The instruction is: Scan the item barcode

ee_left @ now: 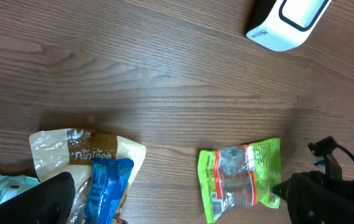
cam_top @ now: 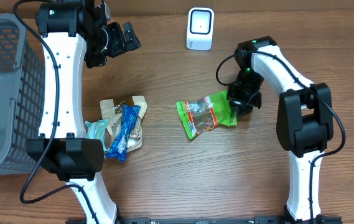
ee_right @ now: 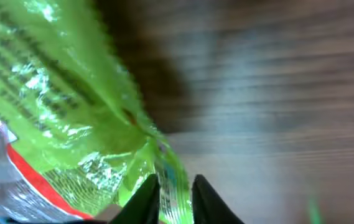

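Observation:
A green snack bag (cam_top: pixel 204 115) with a clear window lies flat on the wooden table, right of centre. My right gripper (cam_top: pixel 239 102) is down at its right edge. In the right wrist view the bag (ee_right: pixel 58 112) fills the left side, and its sealed edge runs between the two dark fingertips of the right gripper (ee_right: pixel 175 193), which are opening. The white barcode scanner (cam_top: pixel 200 28) stands at the far edge of the table. My left gripper (cam_top: pixel 117 38) hangs open high over the far left, holding nothing. From its wrist view the bag (ee_left: pixel 242 177) and scanner (ee_left: pixel 285 22) both show.
A pile of other snack packets (cam_top: pixel 121 127), one blue and one tan, lies left of centre, also seen as the pile (ee_left: pixel 96 168) from the left wrist. A grey mesh basket (cam_top: pixel 2 93) stands at the left edge.

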Robot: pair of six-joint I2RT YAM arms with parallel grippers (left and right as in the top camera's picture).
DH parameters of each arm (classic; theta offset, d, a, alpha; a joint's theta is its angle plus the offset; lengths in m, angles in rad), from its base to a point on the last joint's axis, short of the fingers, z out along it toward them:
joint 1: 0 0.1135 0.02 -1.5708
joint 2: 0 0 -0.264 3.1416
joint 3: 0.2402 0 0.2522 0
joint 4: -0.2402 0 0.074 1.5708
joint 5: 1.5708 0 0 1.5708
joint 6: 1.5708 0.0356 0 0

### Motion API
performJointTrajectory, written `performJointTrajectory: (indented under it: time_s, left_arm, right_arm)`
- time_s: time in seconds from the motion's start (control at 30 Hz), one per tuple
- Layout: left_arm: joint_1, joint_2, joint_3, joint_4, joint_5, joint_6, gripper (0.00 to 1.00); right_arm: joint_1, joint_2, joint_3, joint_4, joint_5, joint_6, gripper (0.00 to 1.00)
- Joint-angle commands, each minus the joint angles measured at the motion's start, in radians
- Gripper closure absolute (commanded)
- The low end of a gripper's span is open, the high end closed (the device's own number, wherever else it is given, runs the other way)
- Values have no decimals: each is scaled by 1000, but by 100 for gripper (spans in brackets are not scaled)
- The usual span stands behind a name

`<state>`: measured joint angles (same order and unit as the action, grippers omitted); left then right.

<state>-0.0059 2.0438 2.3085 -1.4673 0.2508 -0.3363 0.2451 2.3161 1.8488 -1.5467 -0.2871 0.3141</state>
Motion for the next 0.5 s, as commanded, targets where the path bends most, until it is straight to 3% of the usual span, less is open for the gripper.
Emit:
performJointTrajectory:
  time_s: [0.0,0.07,0.1,0.23,0.33,0.47]
  left_arm:
    - [-1,-17,18,2,1,23,0]
    - [-1,-17,18,2,1,23,0]
    - [-1,-17,18,2,1,23,0]
    - [-1,-17,18,2,1,23,0]
    - [-1,-17,18,2,1,23,0]
    - [-1,-17,18,2,1,23,0]
  right_arm:
    - [13,0,-2,-14,6,-179,27]
    - [12,0,-2,22,6,-221,2]
    - [8,0,-2,55,4,-238,0]
    - [2,0,-2,183,-114,-245,0]
    - [33,0,-32,282,-235,-228,7]
    - [85,0,-142,363,-243,-156,14]
